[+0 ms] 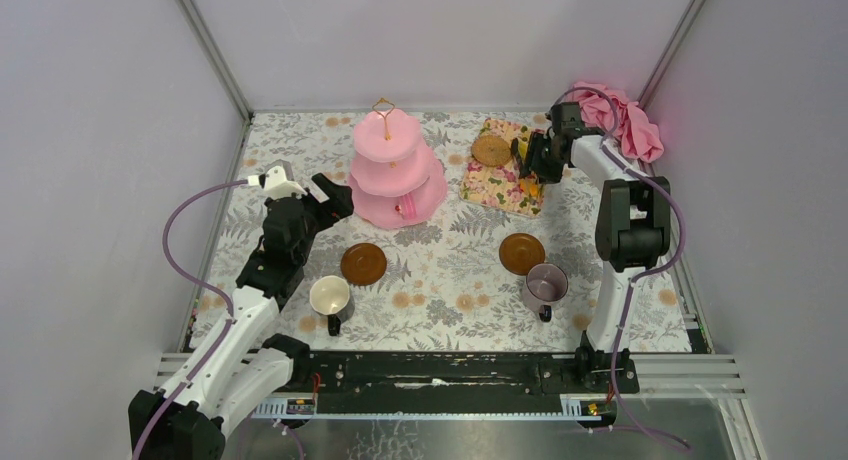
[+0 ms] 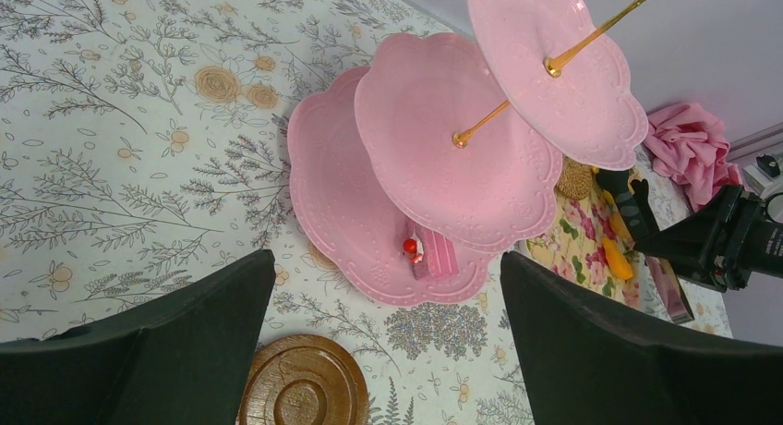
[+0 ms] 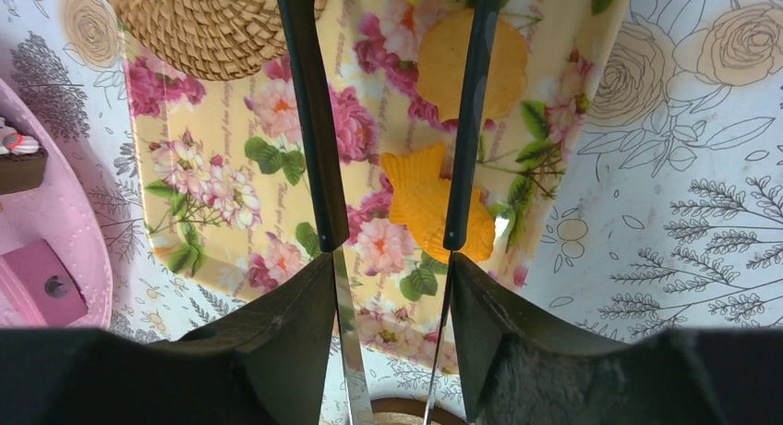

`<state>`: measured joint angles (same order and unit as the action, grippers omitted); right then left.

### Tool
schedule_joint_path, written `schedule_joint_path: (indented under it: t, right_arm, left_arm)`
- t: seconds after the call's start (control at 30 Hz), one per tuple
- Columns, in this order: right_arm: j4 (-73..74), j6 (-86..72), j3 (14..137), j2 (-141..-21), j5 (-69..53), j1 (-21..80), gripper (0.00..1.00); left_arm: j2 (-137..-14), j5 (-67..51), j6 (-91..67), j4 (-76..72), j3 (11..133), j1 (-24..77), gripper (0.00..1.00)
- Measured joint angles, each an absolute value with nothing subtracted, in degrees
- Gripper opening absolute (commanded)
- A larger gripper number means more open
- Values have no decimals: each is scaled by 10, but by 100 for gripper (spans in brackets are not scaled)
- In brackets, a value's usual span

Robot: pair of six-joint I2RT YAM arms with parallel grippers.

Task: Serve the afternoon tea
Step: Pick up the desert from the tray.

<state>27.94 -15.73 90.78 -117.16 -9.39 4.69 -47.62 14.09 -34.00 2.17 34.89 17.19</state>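
- The right gripper (image 3: pixel 390 279) stands half-closed on the slim black tongs (image 3: pixel 309 120), one finger against each arm. A slack grip could let the tongs twist or slip out when they are squeezed.
- The two tong arms stand apart, and their tips run out of the right wrist view, so whether they touch anything cannot be told.
- Below them, an orange fish-shaped biscuit (image 3: pixel 420 208) lies on the floral tray (image 3: pixel 203 194), with a second orange biscuit (image 3: pixel 443 69) just beyond it. A pinch aimed off-centre would probably push the biscuit across the tray instead of lifting it.
- Too hard a squeeze could crack the biscuit, and too light a one could drop it on the way to the stand.
- The woven coaster (image 3: pixel 203 28) lies near the left tong arm and may be snagged.
- The pink three-tier cake stand (image 2: pixel 443 139) sits mid-table with a small cake slice (image 2: pixel 434 254) on its lowest tier. The overhanging upper tiers could catch the tongs.
- The left gripper (image 2: pixel 386 286) hovers wide open and empty beside the stand, above a brown saucer (image 1: pixel 363 264), where the arms might crowd each other.
- The white mug (image 1: pixel 330 297) and purple mug (image 1: pixel 546 282) stand beside their saucers, not on them.
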Motion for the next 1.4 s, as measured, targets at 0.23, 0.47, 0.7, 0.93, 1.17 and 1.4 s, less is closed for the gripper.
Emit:
schedule_joint_path:
  t: [0.23, 0.47, 0.7, 0.93, 1.17, 1.4]
  right_arm:
    - [279, -154, 918, -1174, -107, 44, 50]
    - [279, -154, 918, -1178, -121, 44, 40]
    - [279, -154, 918, -1179, -137, 43, 29]
    - [277, -157, 916, -1179, -147, 43, 21]
    - [261, -163, 888, -1168, -149, 43, 15]
    - [258, -166, 861, -1133, -151, 45, 11]
  left_arm:
    - [-476, 141, -340, 22, 349, 172, 100]
    - [-471, 141, -340, 22, 349, 172, 100]
    - [-468, 141, -340, 22, 349, 172, 100]
    - [-463, 141, -340, 22, 349, 173, 100]
    - [-458, 141, -340, 22, 349, 173, 100]
    - [-451, 142, -340, 22, 349, 173, 100]
